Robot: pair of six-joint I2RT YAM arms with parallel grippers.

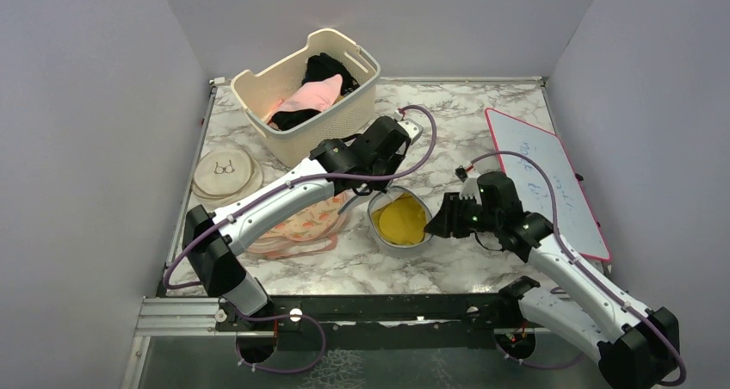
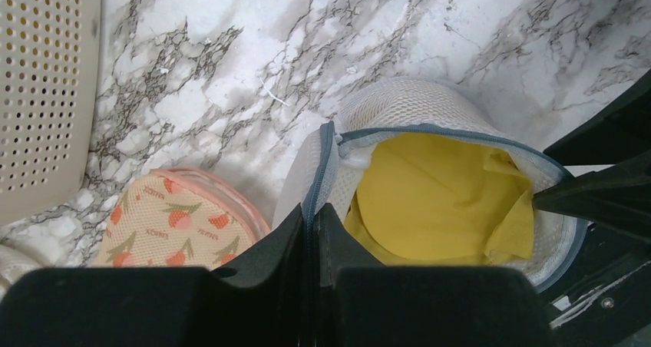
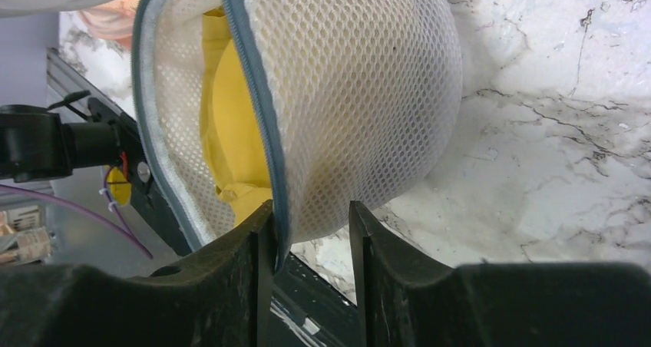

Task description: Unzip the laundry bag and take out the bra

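The round white mesh laundry bag [image 1: 411, 243] lies at the table's middle, its dark blue-grey zip open. A yellow bra [image 1: 401, 220] sits inside. My left gripper [image 1: 376, 193] is at the bag's far left edge. In the left wrist view it [image 2: 315, 218] is shut on the zip rim [image 2: 326, 163], with the bra [image 2: 437, 201] just to its right. My right gripper [image 1: 437, 221] is at the bag's right side. In the right wrist view it [image 3: 311, 216] is open and straddles the mesh wall [image 3: 361, 109]; the zip rim [image 3: 257, 94] lies against its left finger.
A cream perforated basket [image 1: 258, 96] with pink and black clothes stands at the back. A flat peach patterned pouch [image 1: 301, 225] lies under my left arm. A flat cream disc with a bra drawing [image 1: 225, 172] is at the left. A red-edged whiteboard [image 1: 542, 174] lies on the right.
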